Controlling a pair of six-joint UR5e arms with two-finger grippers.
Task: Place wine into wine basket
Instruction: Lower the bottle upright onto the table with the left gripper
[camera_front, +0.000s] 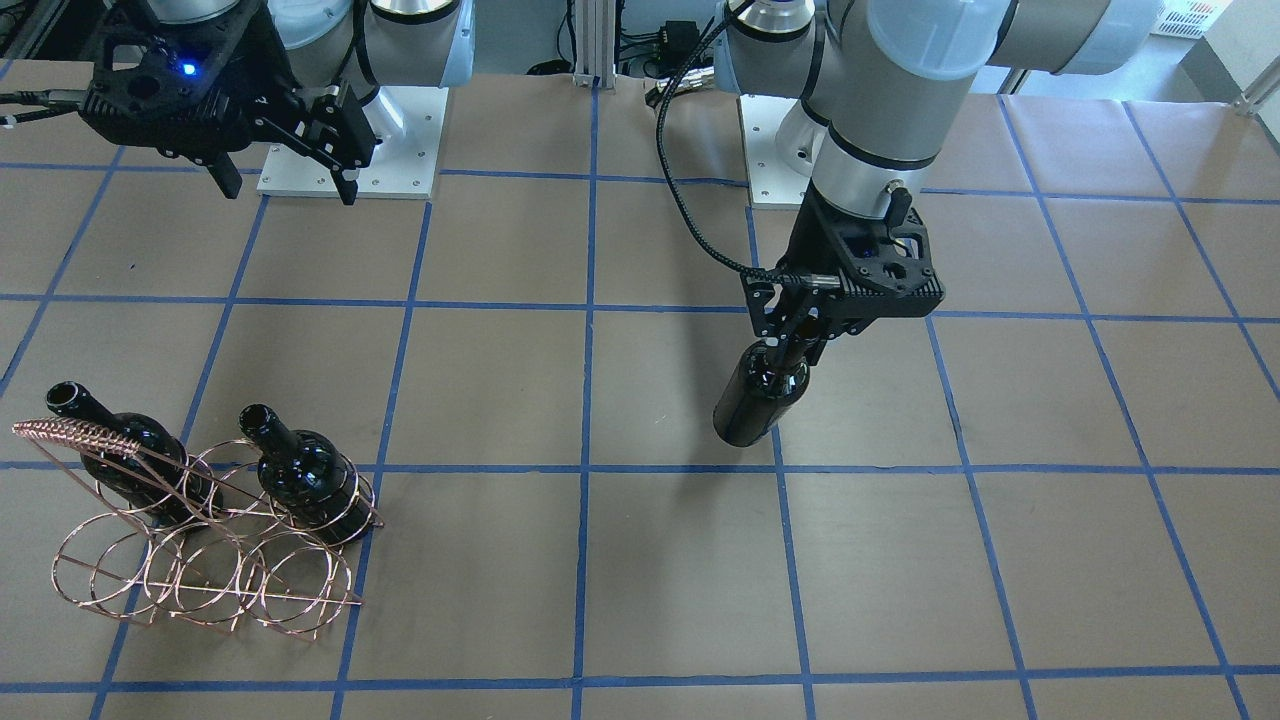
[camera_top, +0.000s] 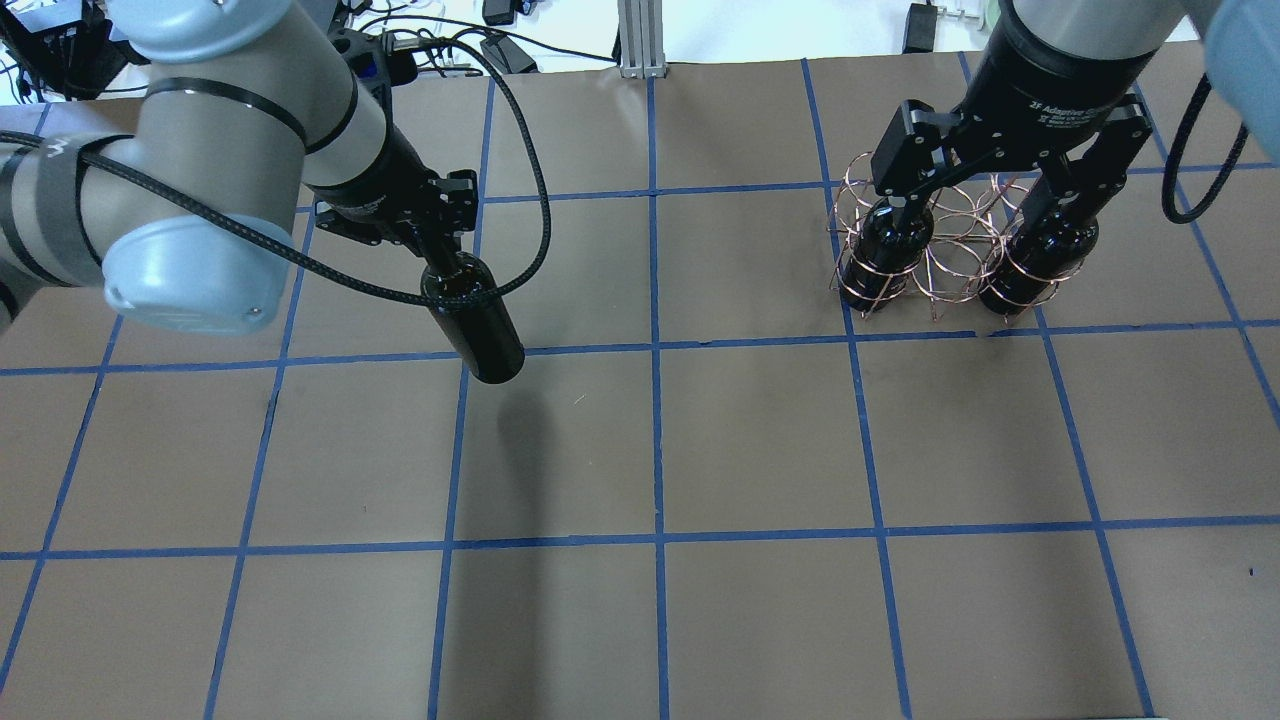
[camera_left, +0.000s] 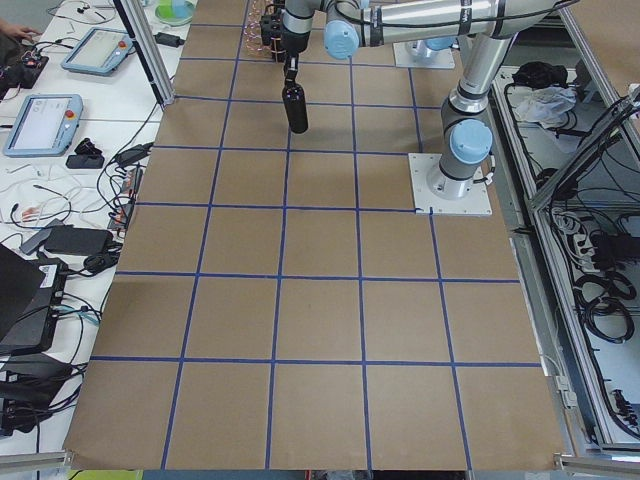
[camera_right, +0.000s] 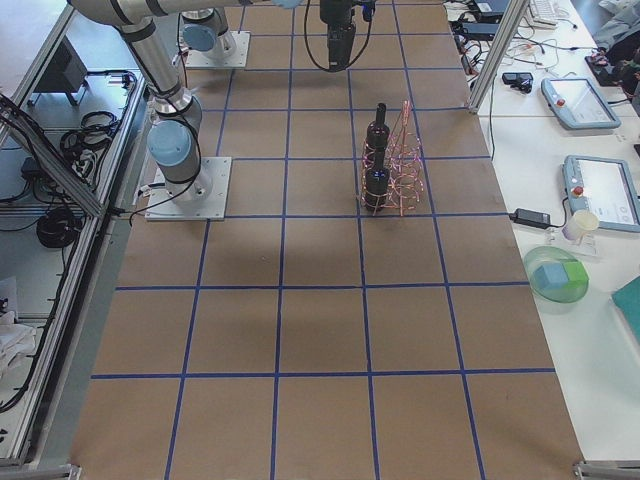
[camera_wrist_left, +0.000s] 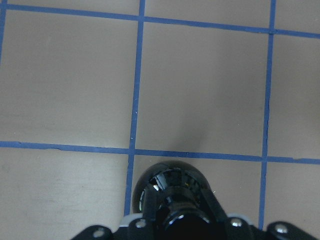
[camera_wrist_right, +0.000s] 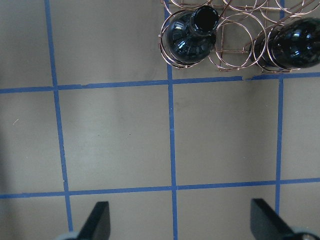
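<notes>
Left fingers (camera_front: 812, 335) clamp a glossy black glass bottle (camera_front: 760, 395), right fingers (camera_wrist_right: 98, 220) gape empty near the copper wire-hoop rack (camera_front: 200, 570) holding two twin bottles (camera_front: 300, 475).

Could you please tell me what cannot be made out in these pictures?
- The held wine's neck: covered by the left gripper in the front, overhead and wrist views.
- The two racked bottles' necks: hidden under the right gripper in the overhead view.
- The wine basket's hoops: too small to count in the left exterior view.
</notes>
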